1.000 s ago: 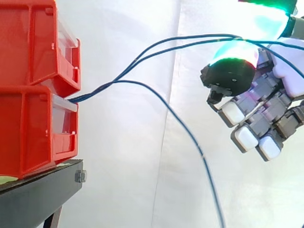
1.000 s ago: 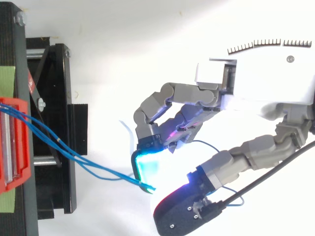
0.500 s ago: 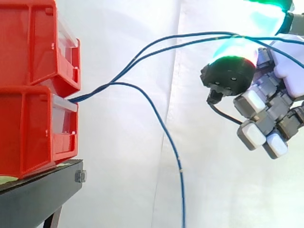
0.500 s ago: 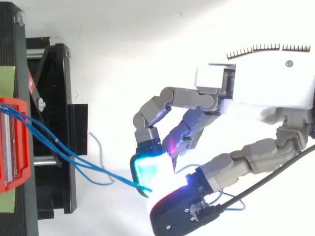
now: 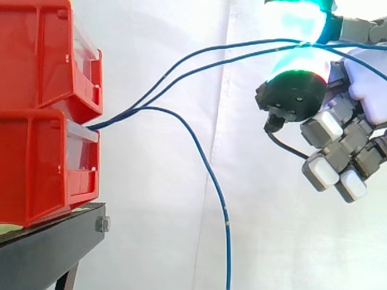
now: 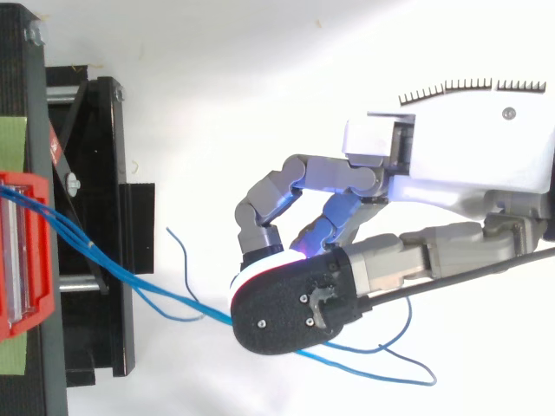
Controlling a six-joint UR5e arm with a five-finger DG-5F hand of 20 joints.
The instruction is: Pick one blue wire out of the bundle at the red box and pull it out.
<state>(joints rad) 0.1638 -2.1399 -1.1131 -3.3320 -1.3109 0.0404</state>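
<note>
Now we see the hand's (image 6: 468, 165) fingers (image 5: 293, 96) pinching two of the blue wires (image 5: 115, 119) leading from the lower red box (image 5: 36, 169).

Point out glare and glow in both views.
Side view: the hand's cyan-green pads bloom to white beside the blue wires. Top view: the white backdrop is washed out; magenta glow lights the fingers.

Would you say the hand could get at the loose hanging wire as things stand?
Probably not at once: the hand is pinching the two upper wires, and the hanging wire droops apart from it, lower and nearer the red bins. Nothing stands between them, though.
</note>
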